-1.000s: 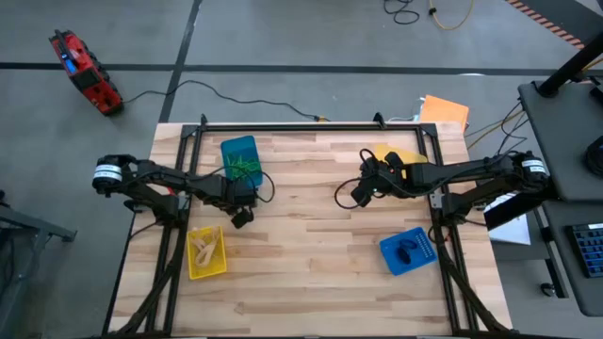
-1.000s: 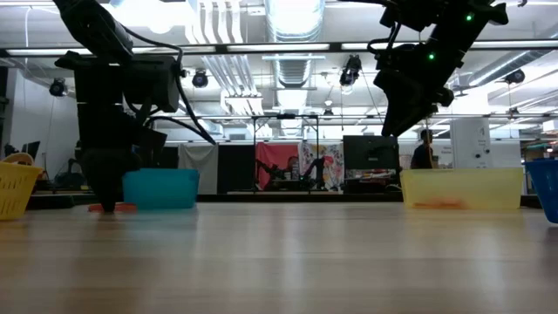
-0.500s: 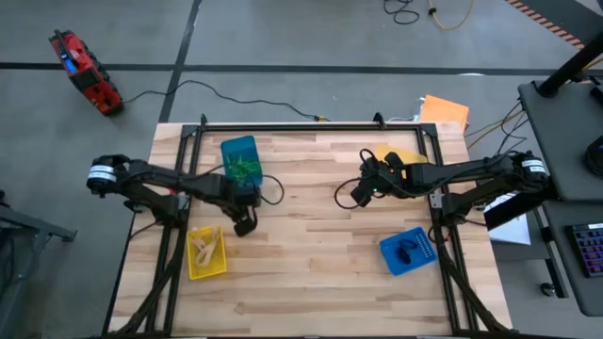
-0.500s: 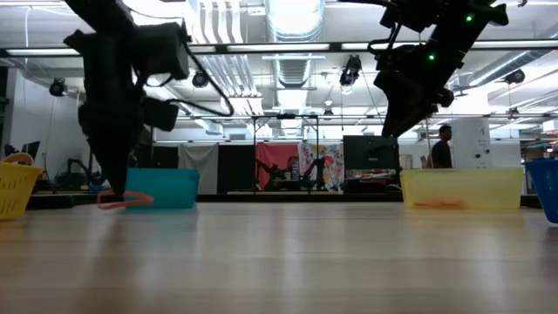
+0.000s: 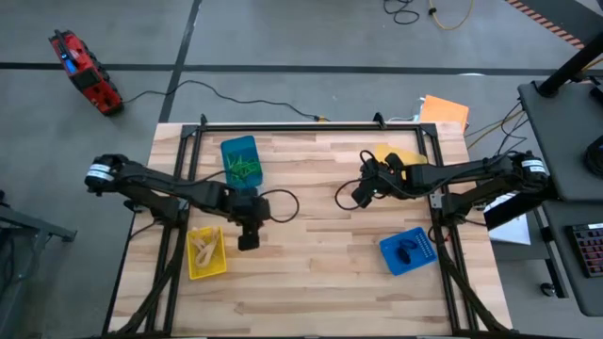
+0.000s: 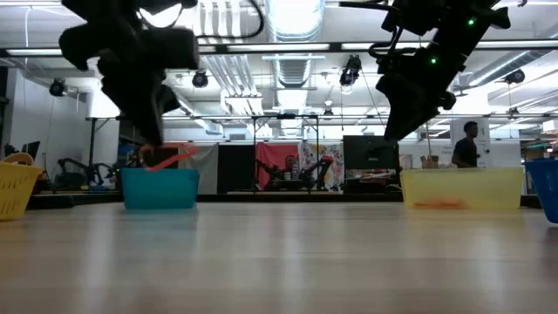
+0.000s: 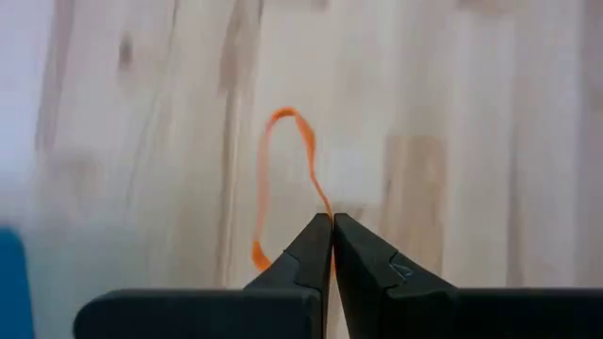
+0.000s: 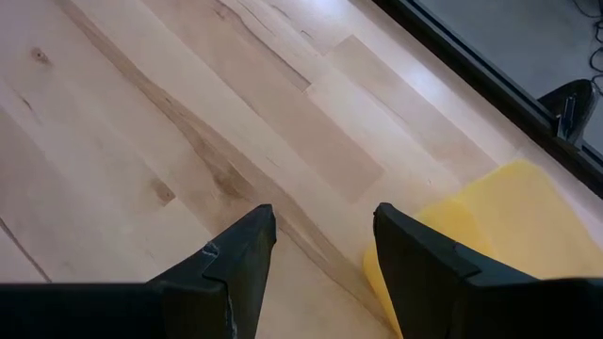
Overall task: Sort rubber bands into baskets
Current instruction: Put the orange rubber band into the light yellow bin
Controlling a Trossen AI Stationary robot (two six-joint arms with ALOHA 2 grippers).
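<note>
Lifted since: orange band (image 7: 283, 179) in left tool (image 7: 332, 226).

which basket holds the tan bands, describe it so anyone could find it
Start at the wooden table and go to the left arm's side. The yellow basket sits near the left edge, just beside the left gripper. Unlike the blue basket of green bands behind it, it's yellow with tan bands.

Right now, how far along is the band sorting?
Done: green bands in the blue basket, tan in the yellow basket, black in the other blue basket. In hand: left tool shut on an orange band, lifted off the table. Right tool open, empty. No loose bands visible.
</note>
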